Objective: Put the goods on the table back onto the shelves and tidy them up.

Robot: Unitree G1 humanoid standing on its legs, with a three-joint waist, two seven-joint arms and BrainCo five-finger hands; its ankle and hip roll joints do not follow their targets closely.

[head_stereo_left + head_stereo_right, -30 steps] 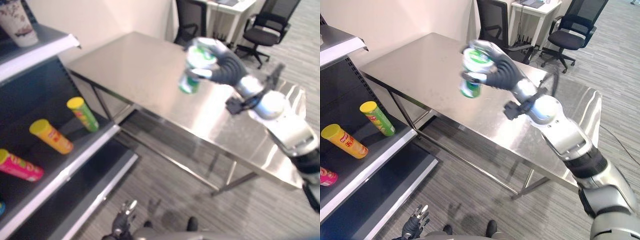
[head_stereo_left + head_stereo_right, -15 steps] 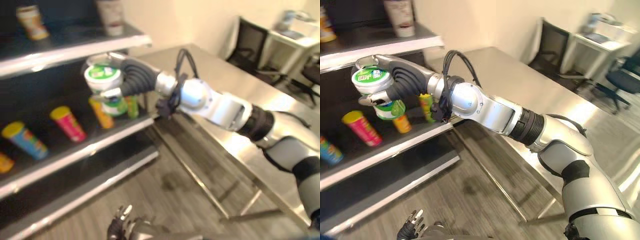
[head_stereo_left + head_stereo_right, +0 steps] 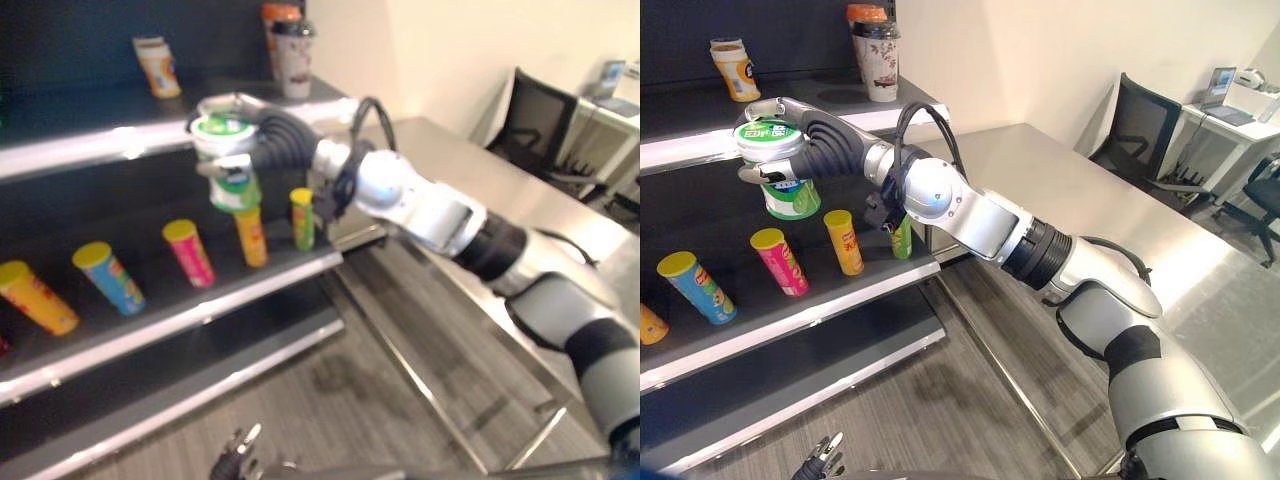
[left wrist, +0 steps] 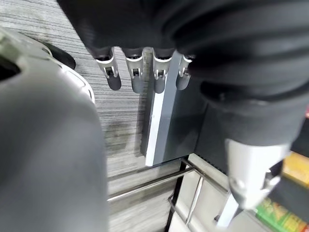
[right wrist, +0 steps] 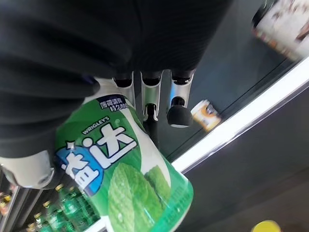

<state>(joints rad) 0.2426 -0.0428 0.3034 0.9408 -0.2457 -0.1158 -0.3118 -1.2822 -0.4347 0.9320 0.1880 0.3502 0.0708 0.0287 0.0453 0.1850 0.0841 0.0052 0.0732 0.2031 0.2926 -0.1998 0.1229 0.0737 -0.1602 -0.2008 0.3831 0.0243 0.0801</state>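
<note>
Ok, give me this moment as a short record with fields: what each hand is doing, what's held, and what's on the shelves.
right hand: curled round the green container, held in front of the middle shelf
left hand: low near the floor, fingers straight, holding nothing
middle shelf: tall snack tubes standing in a row
upper shelf: drink cups
table: bare steel
</note>
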